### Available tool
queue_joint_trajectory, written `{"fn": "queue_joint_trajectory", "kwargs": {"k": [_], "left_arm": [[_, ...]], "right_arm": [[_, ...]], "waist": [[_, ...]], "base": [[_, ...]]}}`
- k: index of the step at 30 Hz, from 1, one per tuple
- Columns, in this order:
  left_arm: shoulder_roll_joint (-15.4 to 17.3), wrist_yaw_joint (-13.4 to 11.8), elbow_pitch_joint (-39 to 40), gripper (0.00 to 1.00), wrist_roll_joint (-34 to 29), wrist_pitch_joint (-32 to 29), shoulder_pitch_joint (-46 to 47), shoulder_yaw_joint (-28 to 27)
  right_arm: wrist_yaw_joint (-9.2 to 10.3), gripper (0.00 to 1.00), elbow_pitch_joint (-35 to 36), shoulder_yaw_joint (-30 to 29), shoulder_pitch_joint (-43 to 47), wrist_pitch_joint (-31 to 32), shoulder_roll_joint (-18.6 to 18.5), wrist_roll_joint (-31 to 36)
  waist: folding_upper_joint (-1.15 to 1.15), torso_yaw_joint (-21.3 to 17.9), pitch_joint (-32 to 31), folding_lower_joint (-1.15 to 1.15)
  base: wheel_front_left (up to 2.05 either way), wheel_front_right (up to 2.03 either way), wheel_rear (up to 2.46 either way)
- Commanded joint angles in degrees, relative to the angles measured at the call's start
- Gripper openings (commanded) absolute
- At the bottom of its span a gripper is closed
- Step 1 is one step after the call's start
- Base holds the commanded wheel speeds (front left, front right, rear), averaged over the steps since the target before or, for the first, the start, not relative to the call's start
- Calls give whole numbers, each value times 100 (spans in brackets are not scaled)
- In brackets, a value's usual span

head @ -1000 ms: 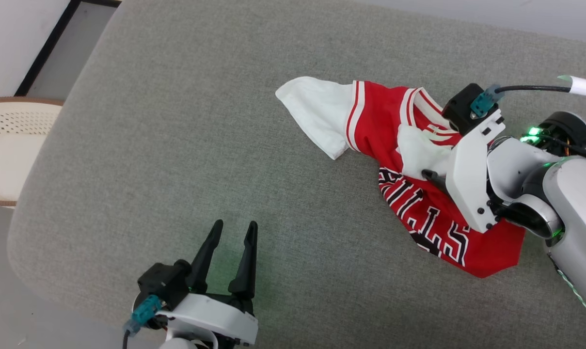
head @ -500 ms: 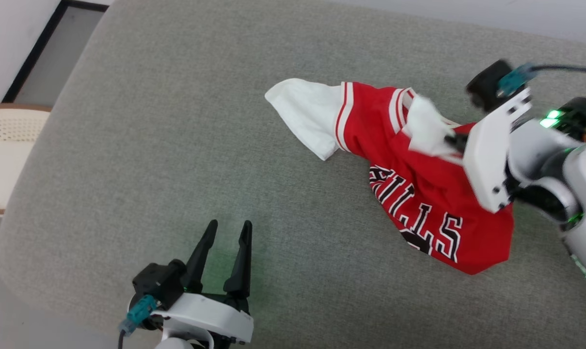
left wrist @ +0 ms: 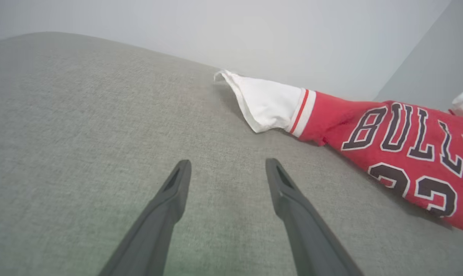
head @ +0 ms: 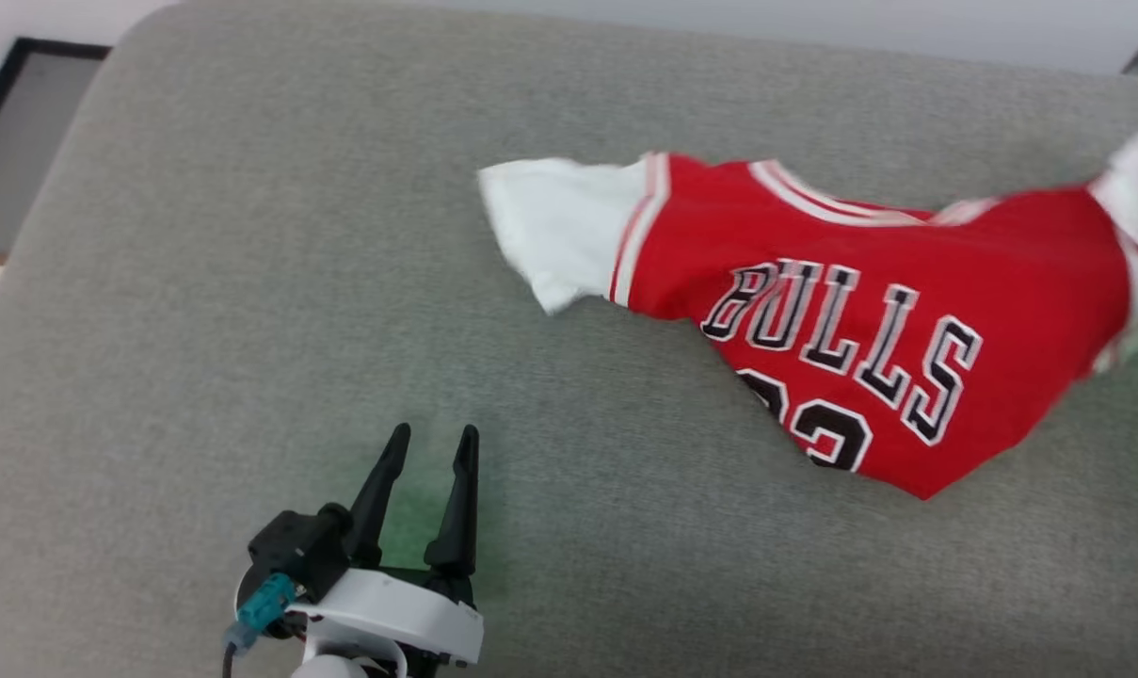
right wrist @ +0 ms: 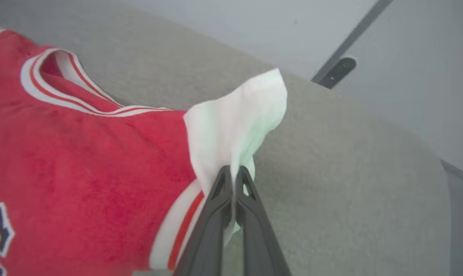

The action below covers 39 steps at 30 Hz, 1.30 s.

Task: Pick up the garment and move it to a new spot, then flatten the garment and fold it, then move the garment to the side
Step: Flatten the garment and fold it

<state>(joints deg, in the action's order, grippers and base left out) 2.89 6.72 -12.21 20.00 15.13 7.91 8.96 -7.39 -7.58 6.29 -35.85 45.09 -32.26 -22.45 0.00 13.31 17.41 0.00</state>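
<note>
Flattening step: your right pincer (right wrist: 234, 171) pinches the garment (head: 870, 282) by a white sleeve (right wrist: 239, 111); left pincer (head: 434, 435) gapes empty. Next, you let go of the sleeve.

A plain indoor room, maybe a home — grey upholstered cushion (head: 248, 235), bare pale walls (left wrist: 254, 30).

Head view: you look forward and steeply down from above on the grey fabric surface (head: 201, 282), at mid distance, with the left end effector (head: 435, 431) at the bottom edge. Left wrist view: you sit low, near that surface, facing along it to the pale wall (left wrist: 254, 30). Both share the garment (head: 907, 273), its white sleeve (head: 550, 226) and lettering (head: 841, 330). Right wrist view: closest, right end effector (right wrist: 234, 170) at the other sleeve (right wrist: 235, 115), wall behind.
</note>
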Motion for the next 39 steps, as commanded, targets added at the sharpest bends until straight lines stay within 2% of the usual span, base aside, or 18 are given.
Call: {"fn": "queue_joint_trajectory", "kwargs": {"k": [1,6,9,15,16,18,19,25,30,34,39], "left_arm": [[-1,26,7,100,-39,1,19,6],[1,38,16,100,-54,1,88,35],[1,43,6,100,-91,1,131,46],[1,66,-31,100,-140,1,215,39],[1,67,-35,100,-135,1,225,33],[1,73,-55,100,-155,1,229,21],[1,76,-66,100,-157,1,227,9],[1,86,-73,100,-280,1,193,-140],[168,85,-18,100,-242,1,297,-204],[514,83,-34,100,-38,1,523,-232],[1185,83,-201,100,249,-184,1147,-76]], "right_arm": [[-21,0,40,-176,204,24,47,115],[-21,0,101,-1141,844,-104,501,567],[-21,0,56,-1473,988,-248,777,848],[-21,0,-179,-1689,884,-519,1089,1334],[-21,7,-219,-1701,849,-558,1109,1393],[-21,48,-309,-1722,820,-632,1153,1464],[-21,100,-337,-1754,805,-698,1175,1498],[-21,100,-310,-1730,904,-1143,1272,1375],[-19,100,226,-1435,1221,-1841,1390,973],[-14,100,841,-1040,1619,-2358,1579,763],[-13,100,1543,-655,2172,-2674,1903,677]], "waist": [[0,-136,37,0],[0,-217,131,0],[0,-230,197,0],[0,-218,292,0],[0,-216,299,0],[0,-214,295,0],[0,-217,284,0],[0,-326,98,0],[0,-504,-90,0],[0,-749,-198,0],[0,-1034,-255,0]], "base": [[0,0,0],[0,0,0],[0,0,0],[0,0,0],[0,0,0],[0,0,0],[0,0,0],[0,0,0],[0,0,0],[0,0,0],[0,0,0]]}}
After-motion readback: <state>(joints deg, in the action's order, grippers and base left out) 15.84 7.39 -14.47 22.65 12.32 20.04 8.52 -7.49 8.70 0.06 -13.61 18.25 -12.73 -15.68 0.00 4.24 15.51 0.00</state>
